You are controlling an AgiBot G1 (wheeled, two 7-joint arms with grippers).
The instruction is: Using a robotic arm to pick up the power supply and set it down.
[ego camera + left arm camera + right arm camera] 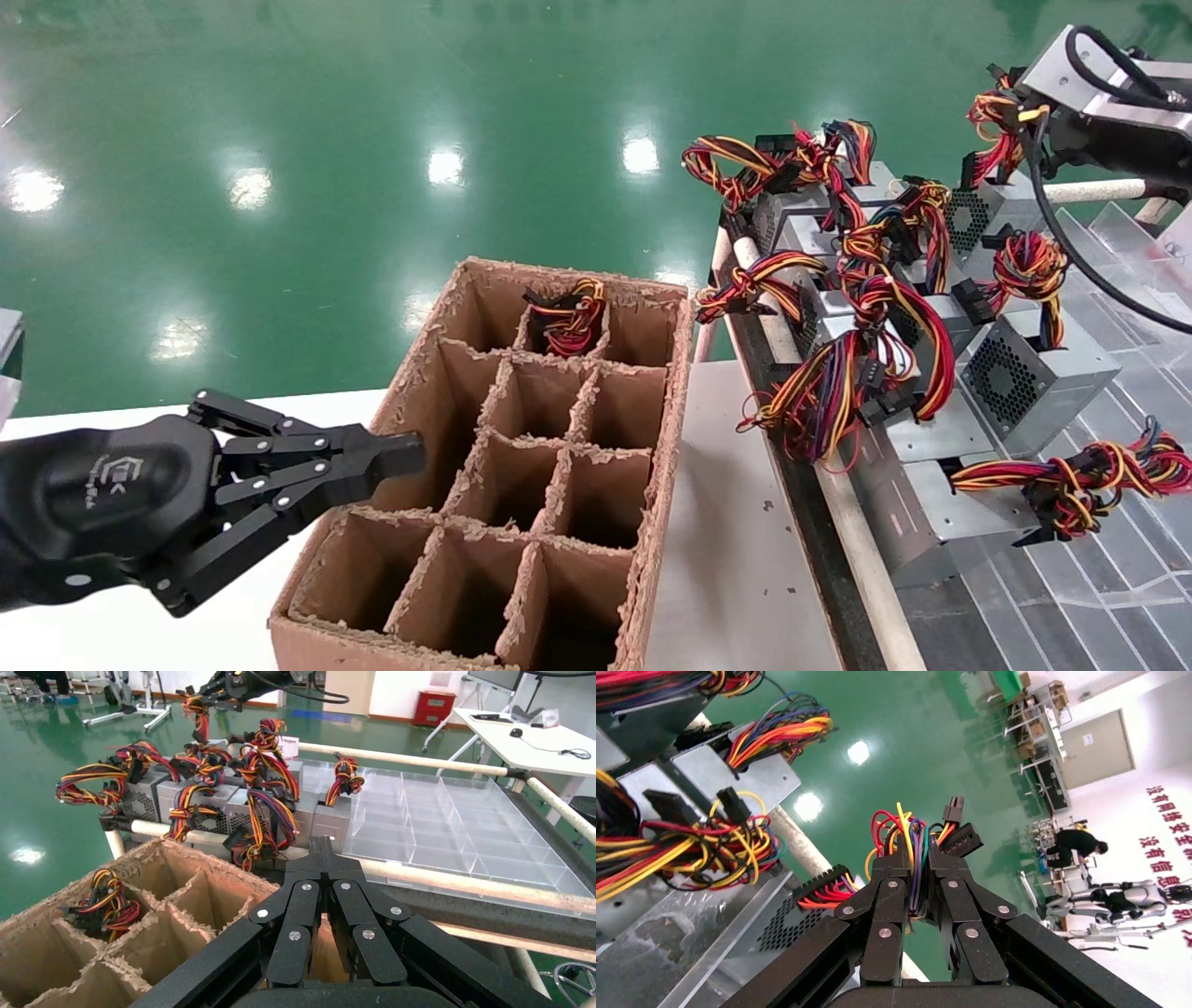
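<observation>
My right gripper [1017, 119] [917, 859] is at the far right, above the back of the rack, shut on the red, yellow and black wire bundle [995, 130] [905, 829] of the power supply [975, 216]. Its grey box with a perforated grille [784, 917] is just below the bundle. I cannot tell whether the box still rests on the rack. My left gripper [410, 454] [322, 846] is shut with nothing in it, raised on the left over the left edge of the cardboard box [672, 401].
The cardboard box is split into several cells. One back cell holds a wire bundle [570, 317] [105, 899]. Several other grey units with wire bundles [1024, 373] crowd the rack on the right. A clear plastic divided tray [450, 825] lies beyond them.
</observation>
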